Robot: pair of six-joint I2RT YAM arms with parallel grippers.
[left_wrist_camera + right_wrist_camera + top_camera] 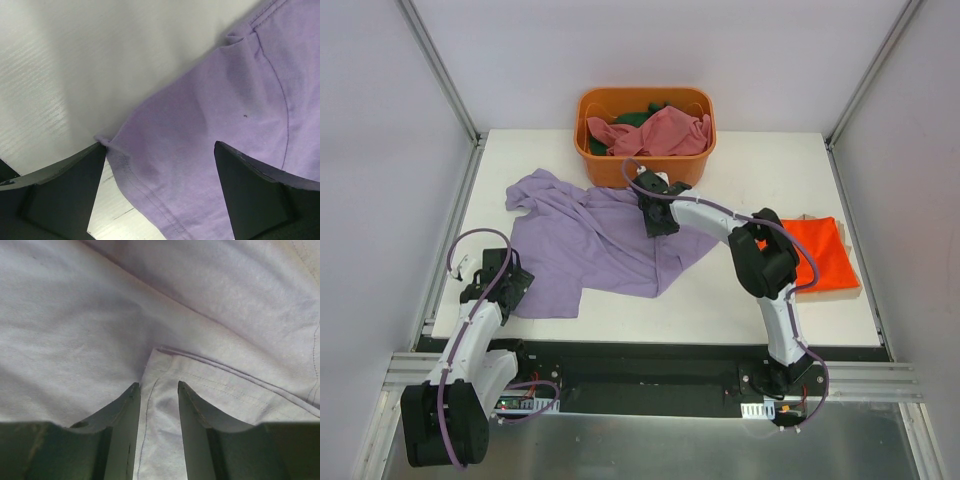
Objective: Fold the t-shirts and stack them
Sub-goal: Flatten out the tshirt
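Note:
A lavender t-shirt [590, 240] lies spread and rumpled on the white table. My left gripper [498, 278] is open at its near-left corner. In the left wrist view the two dark fingers [60, 185] straddle the hem corner [165, 165] with a wide gap. My right gripper [655, 215] is down on the shirt's far right part. There its fingers [127, 415] stand narrowly apart with a hemmed fold of lavender cloth [160, 405] between them. An orange-red t-shirt [825, 255] lies folded at the right. A pink t-shirt [660, 130] and a dark green t-shirt [638, 117] lie in the tub.
The orange plastic tub [645, 170] stands at the back middle of the table, just behind my right gripper. Metal frame posts and grey walls close in both sides. Bare white table [720, 290] shows between the lavender shirt and the front edge.

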